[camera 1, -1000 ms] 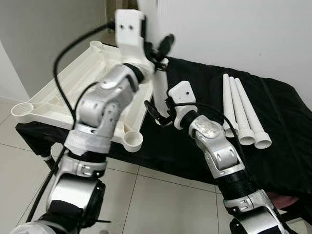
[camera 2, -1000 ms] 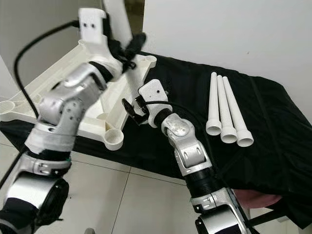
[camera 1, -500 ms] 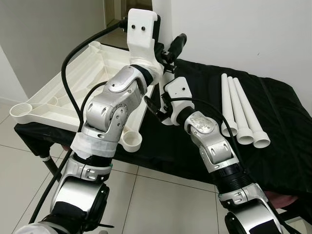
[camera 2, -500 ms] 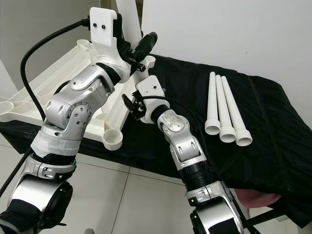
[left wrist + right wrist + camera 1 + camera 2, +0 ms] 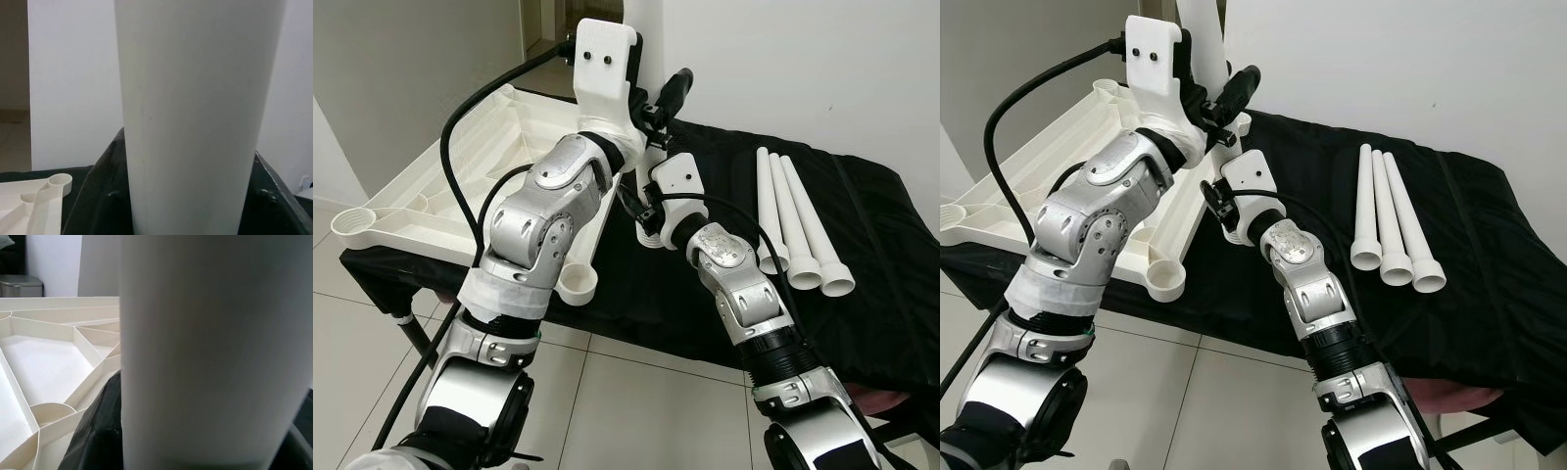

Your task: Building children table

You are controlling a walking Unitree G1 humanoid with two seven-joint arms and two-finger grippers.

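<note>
A white table leg (image 5: 195, 112) stands upright, held between both grippers. My left gripper (image 5: 658, 106) is shut on its upper part, one black finger (image 5: 676, 86) jutting past it. My right gripper (image 5: 639, 208) is lower down, its fingers on either side of the leg (image 5: 210, 347), shut on it. The leg's wide lower end (image 5: 651, 238) is just above the black cloth, beside the right edge of the upside-down white tabletop (image 5: 431, 186). Three more white legs (image 5: 793, 215) lie side by side on the cloth to the right.
The black cloth (image 5: 881, 294) covers a low stand against a white wall. Round screw sockets sit at the tabletop's corners, one at the near corner (image 5: 578, 284), one at the left (image 5: 352, 220). Pale tiled floor (image 5: 636, 401) lies below.
My right gripper has shifted slightly sideways at the leg, and its fingers have shut on the leg. The left arm, blurred a second ago, has settled and holds the leg still.
</note>
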